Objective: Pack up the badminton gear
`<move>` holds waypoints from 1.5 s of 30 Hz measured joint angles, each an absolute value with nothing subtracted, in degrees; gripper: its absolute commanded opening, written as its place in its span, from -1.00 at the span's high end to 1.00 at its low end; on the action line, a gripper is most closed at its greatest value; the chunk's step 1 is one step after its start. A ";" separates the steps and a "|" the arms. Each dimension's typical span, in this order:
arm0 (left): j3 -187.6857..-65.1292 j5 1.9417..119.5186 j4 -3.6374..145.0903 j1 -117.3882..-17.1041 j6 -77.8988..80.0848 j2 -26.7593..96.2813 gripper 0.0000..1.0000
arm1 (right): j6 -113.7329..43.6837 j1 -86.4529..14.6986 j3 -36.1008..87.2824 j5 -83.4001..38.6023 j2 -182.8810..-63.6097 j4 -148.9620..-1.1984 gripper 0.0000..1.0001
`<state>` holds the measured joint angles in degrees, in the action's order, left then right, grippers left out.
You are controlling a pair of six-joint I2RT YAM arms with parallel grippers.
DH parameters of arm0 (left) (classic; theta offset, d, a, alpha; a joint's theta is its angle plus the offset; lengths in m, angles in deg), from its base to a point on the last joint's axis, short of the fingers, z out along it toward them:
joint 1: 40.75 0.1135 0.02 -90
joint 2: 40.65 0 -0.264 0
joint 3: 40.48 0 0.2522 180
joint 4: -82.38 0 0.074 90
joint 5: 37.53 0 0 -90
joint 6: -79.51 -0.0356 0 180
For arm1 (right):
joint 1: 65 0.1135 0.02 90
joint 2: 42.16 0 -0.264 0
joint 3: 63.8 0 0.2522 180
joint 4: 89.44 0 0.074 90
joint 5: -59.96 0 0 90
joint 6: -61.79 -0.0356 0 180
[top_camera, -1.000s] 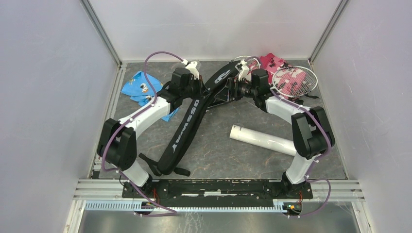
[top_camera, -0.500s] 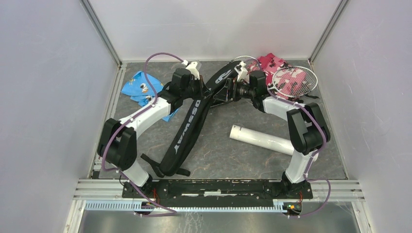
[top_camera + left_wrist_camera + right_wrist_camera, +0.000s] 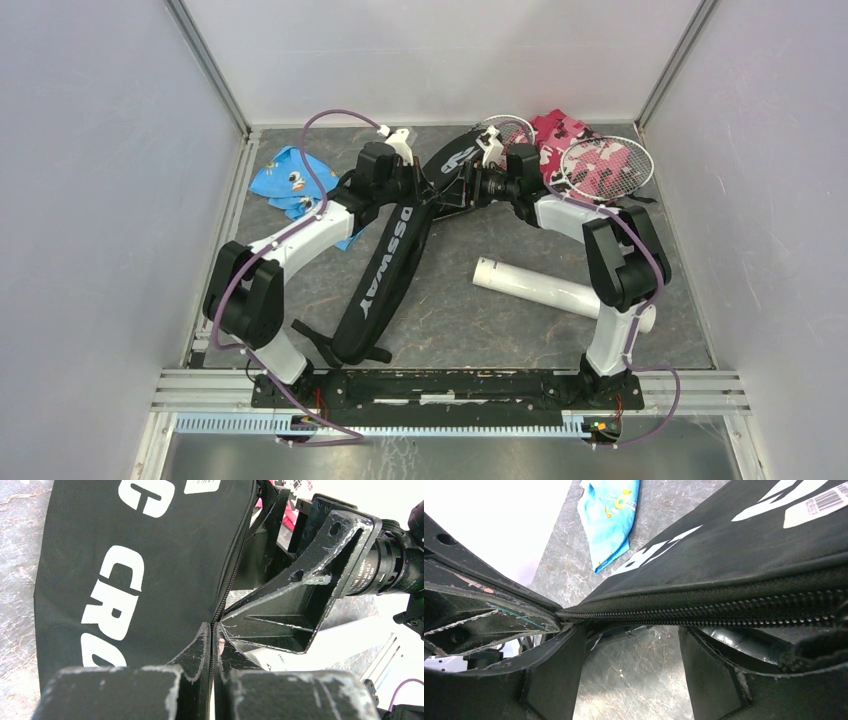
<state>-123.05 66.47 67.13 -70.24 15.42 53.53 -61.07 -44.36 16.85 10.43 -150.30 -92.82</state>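
Zipper (image 3: 724, 607) teeth run along the raised edge of the long black racket bag (image 3: 125, 555), and both grippers meet at that edge.

In the overhead view the bag lies slanted on the table (image 3: 470, 330), from the lower left of centre up to the upper middle, white lettering facing up and strap loops at its lower end. The two arms reach in from either side and come together over its upper half.

The left gripper (image 3: 212, 640) has its fingers pressed flat together with the bag's zipped seam pinched between them. The seam rises from that pinch toward the top of the left wrist frame.

The right gripper (image 3: 631, 645) stands with its jaws apart, a broad gap between the two fingers with grey table surface showing through it. The zipped edge crosses the upper part of that gap, and neither finger visibly presses on it. The left gripper's pinch sits just beside it, at the left of the right wrist frame.

A white tube (image 3: 545, 288) lies on the table in the lower right of centre, apart from the bag. The rackets (image 3: 610, 160) rest at the upper right with their heads over a pink camouflage cloth (image 3: 558, 127). A blue printed cloth (image 3: 283, 183) lies at the upper left, beside the left arm.
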 measured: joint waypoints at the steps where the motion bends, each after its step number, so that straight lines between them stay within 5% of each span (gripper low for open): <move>1: -122.95 66.47 67.21 -70.24 15.42 53.53 0.96 | -61.07 -44.36 17.05 10.41 -150.48 -92.52 -0.37; 18: -119.73 65.33 68.42 -70.53 9.35 53.53 0.96 | -59.74 -44.82 18.55 7.87 -150.74 -87.21 -0.06; 45: -118.55 66.18 69.66 -71.14 7.95 53.53 0.96 | -61.42 -44.71 18.03 8.53 -153.30 -89.74 -0.04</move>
